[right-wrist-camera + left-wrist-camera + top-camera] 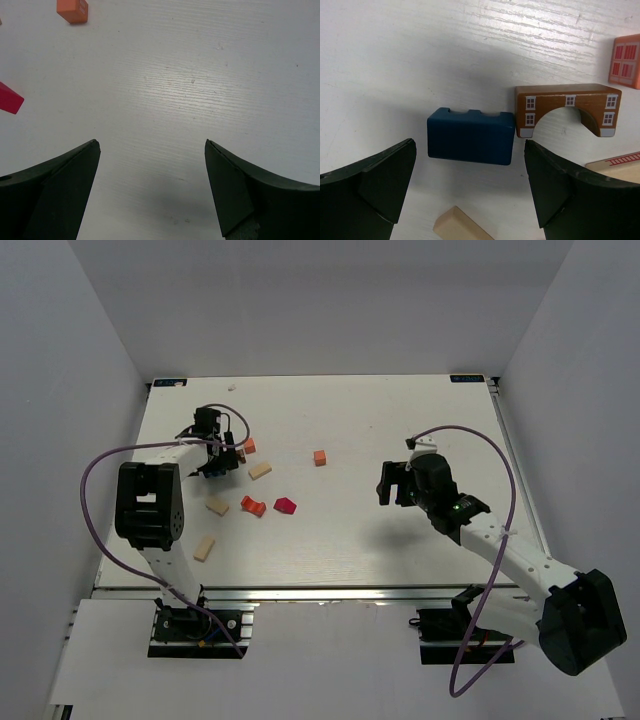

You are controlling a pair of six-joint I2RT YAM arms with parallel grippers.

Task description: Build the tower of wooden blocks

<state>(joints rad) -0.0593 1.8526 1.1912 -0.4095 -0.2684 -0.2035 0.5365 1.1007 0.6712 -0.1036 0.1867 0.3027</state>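
Nothing stacked yet; blocks (260, 470) loose at table's (400, 420) 9 o'clock. L gripper (469, 150) open around blue block (470, 136): prob. light, stiff, smooth, so pinch flat ends. R gripper (150, 150) open, empty.

I count nine small wooden pieces on my white worktop (400, 420). There are three pale tan wooden bars (260, 470), (217, 506), (204, 548), two orange wooden blocks (249, 446), (320, 457) and two red wooden blocks (252, 505), (286, 506). The other two are singles: one dark blue notched wooden block (470, 136) and one brown wooden arch block painted with windows (567, 102).
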